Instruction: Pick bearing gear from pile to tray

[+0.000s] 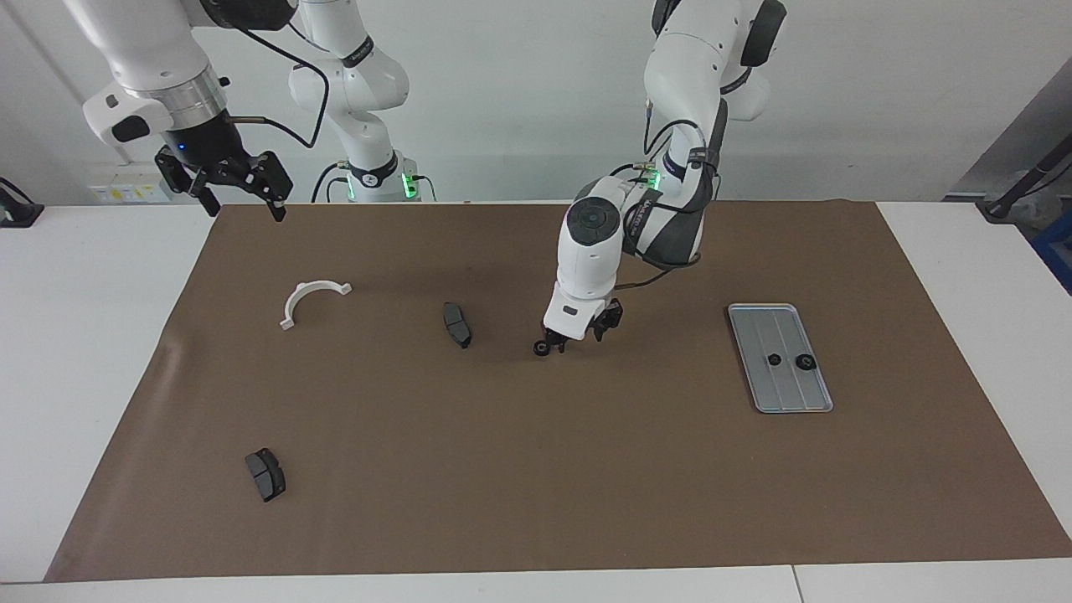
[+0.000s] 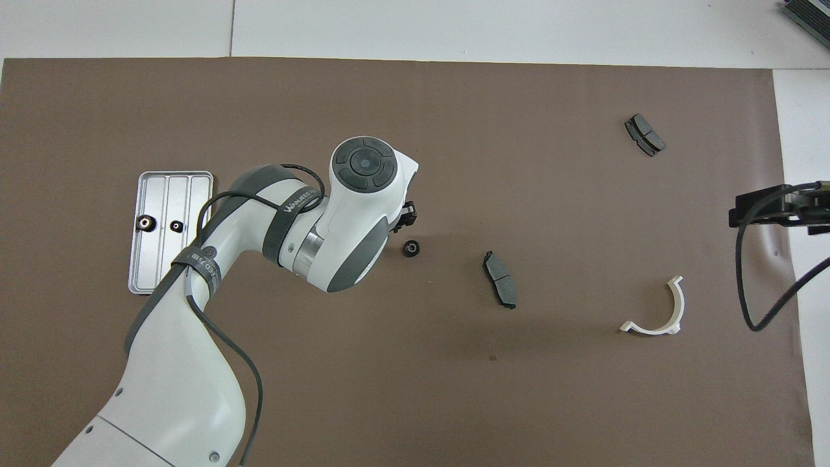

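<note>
Picking the remaining bearing gear [image 1: 542,349] off the brown mat [image 1: 536,469]: the left gripper [image 1: 578,337], low just beside it, is part open and holds nothing; it should straddle the ring squarely before closing, then carry it to the tray [image 1: 755,331], where two rings [image 1: 789,361] lie; the right gripper [image 1: 224,180] waits raised, open and empty

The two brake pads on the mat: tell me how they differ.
Place: one brake pad lies mid-mat, near the gear and the left gripper; the other brake pad lies farther from the robots, toward the right arm's end.
Neighbours: the mid-mat pad has the white bracket toward the right arm's end; the other pad lies alone.
Shared: both are dark grey, curved, flat on the mat and untouched.
</note>
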### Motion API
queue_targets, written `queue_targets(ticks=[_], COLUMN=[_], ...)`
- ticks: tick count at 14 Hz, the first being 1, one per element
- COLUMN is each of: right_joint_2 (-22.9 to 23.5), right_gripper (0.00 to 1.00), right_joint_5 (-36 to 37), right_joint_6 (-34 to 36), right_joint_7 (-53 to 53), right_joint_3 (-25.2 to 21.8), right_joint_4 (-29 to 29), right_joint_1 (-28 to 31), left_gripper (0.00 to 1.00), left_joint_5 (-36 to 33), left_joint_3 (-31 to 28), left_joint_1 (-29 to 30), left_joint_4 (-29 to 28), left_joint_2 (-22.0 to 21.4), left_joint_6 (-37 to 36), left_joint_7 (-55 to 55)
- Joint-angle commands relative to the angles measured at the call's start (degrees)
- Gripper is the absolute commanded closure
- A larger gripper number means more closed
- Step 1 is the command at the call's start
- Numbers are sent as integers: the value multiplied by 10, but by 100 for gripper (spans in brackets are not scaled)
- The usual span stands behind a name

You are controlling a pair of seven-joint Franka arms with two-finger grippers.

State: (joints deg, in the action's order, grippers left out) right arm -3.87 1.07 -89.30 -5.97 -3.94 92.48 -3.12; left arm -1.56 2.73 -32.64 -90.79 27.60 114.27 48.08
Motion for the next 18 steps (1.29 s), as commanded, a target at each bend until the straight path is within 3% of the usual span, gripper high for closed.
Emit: queue_targets(ticks=[1, 18], right_joint_2=[-11, -15], right_gripper=[0, 0], right_joint_5=[-11, -11], right_joint_6=[6, 3], right_joint_7=[10, 11], right_joint_3=[3, 3], right_joint_4=[12, 21], right_joint_1=[7, 8], left_gripper=[22, 23], left_joint_5=[-17, 17], left_joint_3=[-1, 2], left_joint_1=[-6, -35], left_joint_4=[90, 81], left_joint_2=[66, 84], left_joint_6=[-45, 9], left_joint_7=[10, 42])
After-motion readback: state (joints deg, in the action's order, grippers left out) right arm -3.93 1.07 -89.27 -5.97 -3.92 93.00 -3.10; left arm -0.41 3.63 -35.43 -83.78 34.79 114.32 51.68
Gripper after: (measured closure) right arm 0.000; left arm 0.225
